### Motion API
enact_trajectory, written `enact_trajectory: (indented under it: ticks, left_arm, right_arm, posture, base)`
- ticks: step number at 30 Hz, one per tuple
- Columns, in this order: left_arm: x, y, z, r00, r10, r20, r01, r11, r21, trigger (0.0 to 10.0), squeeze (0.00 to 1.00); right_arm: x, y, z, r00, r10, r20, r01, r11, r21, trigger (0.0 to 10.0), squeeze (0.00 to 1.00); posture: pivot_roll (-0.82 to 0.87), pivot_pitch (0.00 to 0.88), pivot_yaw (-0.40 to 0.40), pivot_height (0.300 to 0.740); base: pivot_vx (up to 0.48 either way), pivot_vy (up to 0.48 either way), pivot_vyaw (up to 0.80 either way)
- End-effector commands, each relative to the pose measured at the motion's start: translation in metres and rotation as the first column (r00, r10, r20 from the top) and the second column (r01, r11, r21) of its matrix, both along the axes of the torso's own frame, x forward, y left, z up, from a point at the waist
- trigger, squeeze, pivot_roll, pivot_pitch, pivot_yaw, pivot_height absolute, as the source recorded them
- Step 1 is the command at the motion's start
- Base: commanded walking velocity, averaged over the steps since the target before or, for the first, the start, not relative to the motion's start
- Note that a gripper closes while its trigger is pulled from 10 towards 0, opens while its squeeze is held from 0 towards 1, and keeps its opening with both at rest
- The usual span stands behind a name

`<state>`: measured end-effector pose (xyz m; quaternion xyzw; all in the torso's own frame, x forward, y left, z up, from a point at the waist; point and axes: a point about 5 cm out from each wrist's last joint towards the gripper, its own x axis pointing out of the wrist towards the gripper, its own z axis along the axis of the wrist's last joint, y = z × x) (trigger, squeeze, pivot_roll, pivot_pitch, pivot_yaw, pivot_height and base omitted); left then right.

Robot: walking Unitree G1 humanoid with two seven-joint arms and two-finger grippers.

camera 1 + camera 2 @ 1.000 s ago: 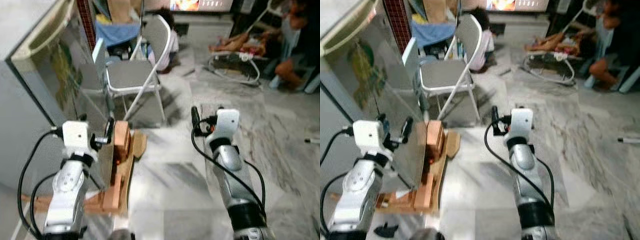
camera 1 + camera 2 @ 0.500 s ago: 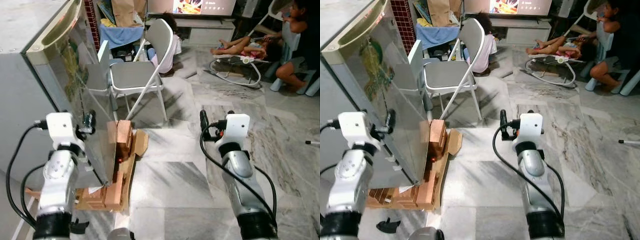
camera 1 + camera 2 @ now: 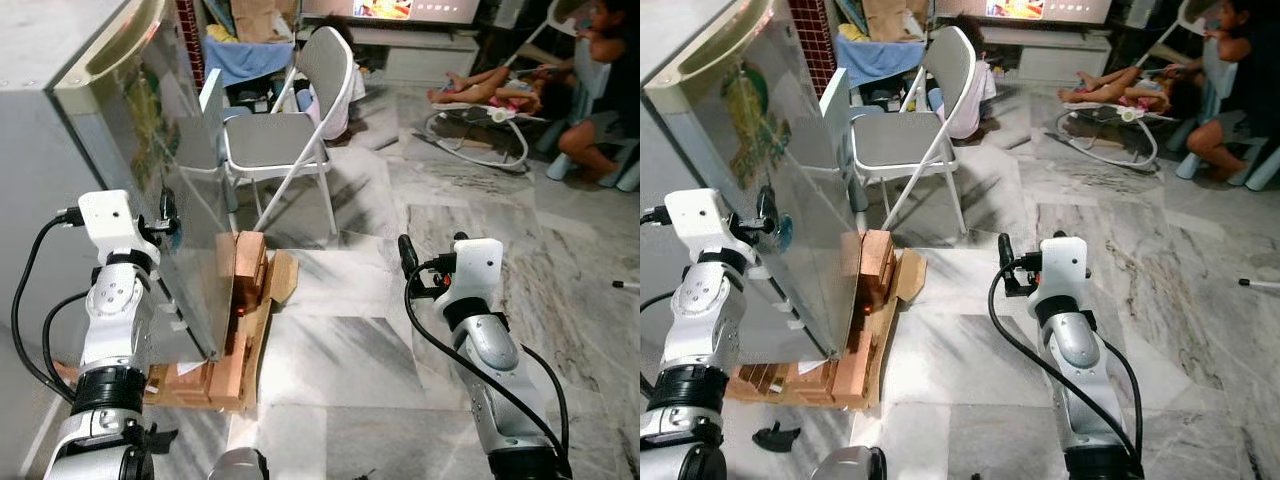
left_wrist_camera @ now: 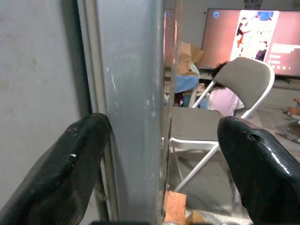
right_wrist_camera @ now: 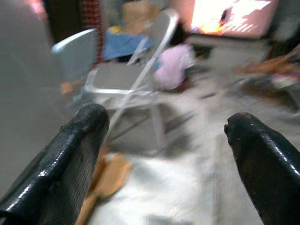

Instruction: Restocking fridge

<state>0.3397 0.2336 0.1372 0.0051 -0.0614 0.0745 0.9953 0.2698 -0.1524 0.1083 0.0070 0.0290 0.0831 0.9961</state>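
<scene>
Left gripper (image 4: 159, 154) jaws straddle the fridge door (image 4: 133, 103) edge.

Over the last second the left tool (image 3: 165, 212) went from hovering near the stacked bricks (image 3: 243, 290), in front of the fridge door (image 3: 170, 190), to the door's free edge; its fingers (image 4: 75, 159) now straddled that edge, spread apart, one on each side. The left arm swung toward the fridge body (image 3: 50, 150). The right tool (image 3: 430, 262) dropped slightly lower over the marble floor (image 3: 340, 370) and stayed spread and empty. The head camera steadied: the blur seen a second ago cleared, and the view shifted, so the folding chair (image 3: 285, 130) sat a little differently in frame.
</scene>
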Motion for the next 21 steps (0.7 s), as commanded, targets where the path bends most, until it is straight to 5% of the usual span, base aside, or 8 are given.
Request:
enact_trajectory:
  ticks: [1, 6, 15, 21]
  left_arm:
    - [0.007, -0.013, -0.002, 0.998, -0.055, -0.014, 0.055, 0.998, 0.023, 10.0, 0.00]
    - [0.018, -0.034, 0.000, 0.992, -0.121, -0.027, 0.123, 0.991, 0.045, 10.0, 0.00]
    - [0.029, -0.037, 0.004, 0.992, -0.120, -0.040, 0.122, 0.992, 0.034, 10.0, 0.00]
    - [0.037, -0.090, 0.003, 0.928, -0.358, -0.102, 0.367, 0.926, 0.085, 10.0, 0.00]
  right_arm:
    - [-0.011, 0.022, 0.002, 0.984, 0.178, -0.020, -0.176, 0.983, 0.049, 10.0, 0.00]
    - [-0.027, 0.043, 0.003, 0.916, 0.401, -0.028, -0.400, 0.916, 0.032, 10.0, 0.00]
    - [-0.030, 0.038, 0.001, 0.907, 0.417, -0.065, -0.416, 0.909, 0.019, 10.0, 0.00]
    - [-0.040, 0.022, -0.009, 0.883, 0.435, -0.177, -0.438, 0.899, 0.024, 10.0, 0.00]
  posture:
    - [0.05, 0.072, -0.035, 0.740]
    - [0.03, 0.067, -0.030, 0.740]
    - [0.03, 0.059, -0.020, 0.740]
    - [0.06, 0.050, -0.043, 0.740]
  base:
    - [0.000, 0.000, 0.00]
    - [0.000, 0.000, 0.00]
    - [0.000, 0.000, 0.00]
    - [0.000, 0.000, 0.00]
